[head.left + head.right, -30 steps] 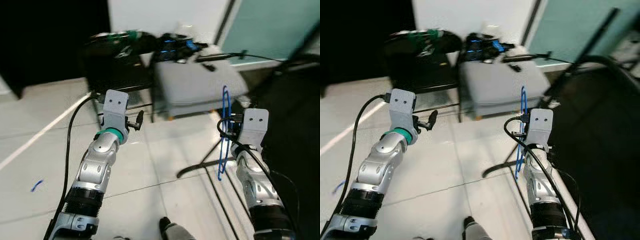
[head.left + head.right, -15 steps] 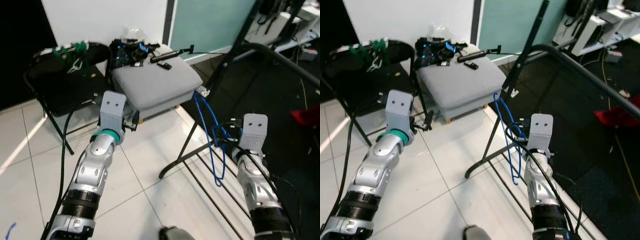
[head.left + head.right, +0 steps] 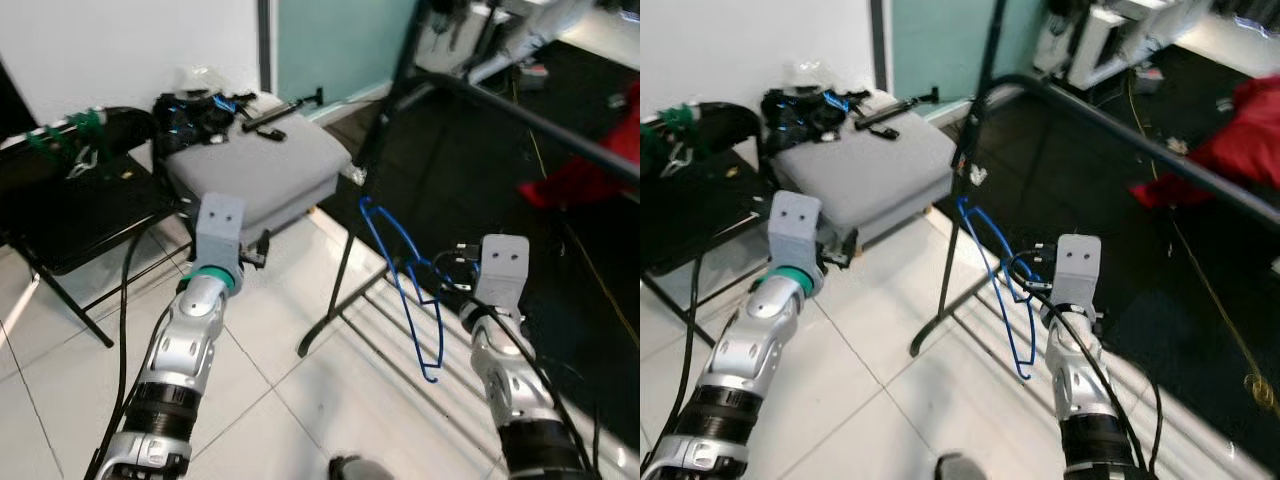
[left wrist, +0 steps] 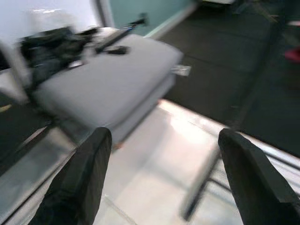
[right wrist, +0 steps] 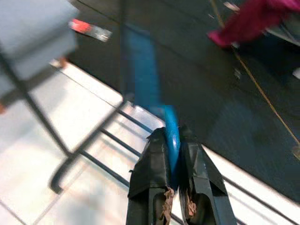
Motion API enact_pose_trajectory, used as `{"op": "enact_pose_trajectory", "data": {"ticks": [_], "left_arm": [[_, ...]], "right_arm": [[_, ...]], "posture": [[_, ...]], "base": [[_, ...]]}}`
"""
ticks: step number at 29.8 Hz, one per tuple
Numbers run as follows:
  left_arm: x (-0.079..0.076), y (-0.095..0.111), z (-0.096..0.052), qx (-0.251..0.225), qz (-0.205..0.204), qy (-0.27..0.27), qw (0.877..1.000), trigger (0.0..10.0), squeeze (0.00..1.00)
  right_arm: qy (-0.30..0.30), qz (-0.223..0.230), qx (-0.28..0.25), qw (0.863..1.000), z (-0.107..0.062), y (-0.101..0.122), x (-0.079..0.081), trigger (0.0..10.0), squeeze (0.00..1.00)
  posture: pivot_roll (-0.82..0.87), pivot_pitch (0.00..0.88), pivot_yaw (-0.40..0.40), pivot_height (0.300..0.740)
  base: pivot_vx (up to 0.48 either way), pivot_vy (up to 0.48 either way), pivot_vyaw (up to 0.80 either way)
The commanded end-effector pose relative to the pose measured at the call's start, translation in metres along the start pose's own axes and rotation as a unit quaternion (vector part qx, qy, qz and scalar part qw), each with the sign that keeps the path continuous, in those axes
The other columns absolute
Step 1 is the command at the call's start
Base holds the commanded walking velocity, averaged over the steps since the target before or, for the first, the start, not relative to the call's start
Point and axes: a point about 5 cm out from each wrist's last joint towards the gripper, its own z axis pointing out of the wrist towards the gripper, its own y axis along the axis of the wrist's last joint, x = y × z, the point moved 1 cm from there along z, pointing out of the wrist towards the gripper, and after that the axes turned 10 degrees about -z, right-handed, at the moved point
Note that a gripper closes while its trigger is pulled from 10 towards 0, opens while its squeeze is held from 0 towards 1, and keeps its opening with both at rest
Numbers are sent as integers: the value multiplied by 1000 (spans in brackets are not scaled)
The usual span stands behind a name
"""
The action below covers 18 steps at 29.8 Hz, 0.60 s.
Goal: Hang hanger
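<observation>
Right gripper (image 5: 177, 140) pinches the blue hanger (image 3: 402, 285) — beside the black rack (image 3: 480, 95).

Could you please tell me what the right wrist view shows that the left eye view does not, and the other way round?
The right wrist view alone shows the fingers pinched shut on the blue hanger. The left eye view alone shows the hanger's full outline with its hook, the left gripper held out toward the grey stool, the black chair and the black rack bar. Both show the hanger, the red cloth and the rack's floor rails.
</observation>
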Motion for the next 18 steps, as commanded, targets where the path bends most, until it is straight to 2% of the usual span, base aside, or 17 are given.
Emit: {"op": "enact_pose_trajectory", "data": {"ticks": [1,7,9,13,18], "left_arm": [[-5,-8,-1,14,-4,-10,1000,10000,0],[-4,-13,-1,23,7,-9,1000,10000,0],[-1,-16,-2,30,10,-5,999,10000,0],[0,-20,-2,39,17,-4,999,10000,0],[-5,-27,-4,54,34,-23,998,10000,0]], "right_arm": [[-4,-3,10,1000,-1,-5,-2,10000,0],[57,-33,63,996,-4,-27,10,10000,0],[99,-77,98,987,-10,-44,17,10000,0],[80,-85,121,986,-12,-56,11,10000,0],[32,-49,105,993,-9,-51,-1,10000,0]], "posture": [[-72,42,24,740],[-75,45,30,740],[-76,47,28,740],[-73,50,26,740],[-82,49,36,740]], "base": [[0,0,-800],[0,0,-800],[0,0,-800],[0,0,-800],[0,0,-800]]}}
